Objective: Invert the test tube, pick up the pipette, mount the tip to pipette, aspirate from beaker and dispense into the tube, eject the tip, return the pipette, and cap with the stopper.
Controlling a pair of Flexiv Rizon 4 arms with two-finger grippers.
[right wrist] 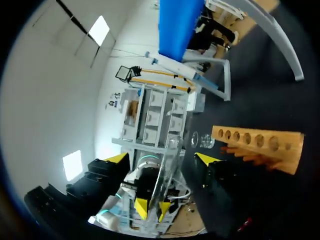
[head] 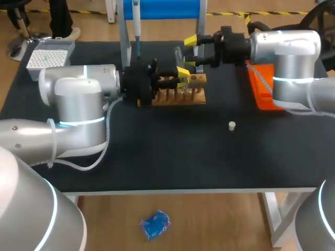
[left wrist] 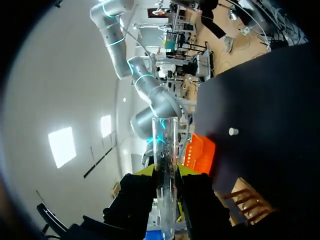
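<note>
Left gripper clamps the glass test tube just above the wooden rack. Right gripper is spread wide, with the tube between its fingers, untouched. We judge this a handover for the inversion: left has just closed on the tube and right is releasing it. From the rack, stopper lies at 4 o'clock, orange bin at 3, hanging pipette at 11. The rack pegs crowd any turn.

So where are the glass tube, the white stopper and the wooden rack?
test tube (left wrist: pixel 165 142): left wrist view, clear wall near its far end.
stopper (head: pixel 232 125): head view, its top face.
wooden rack (head: pixel 199 80): head view, its top board.
</note>
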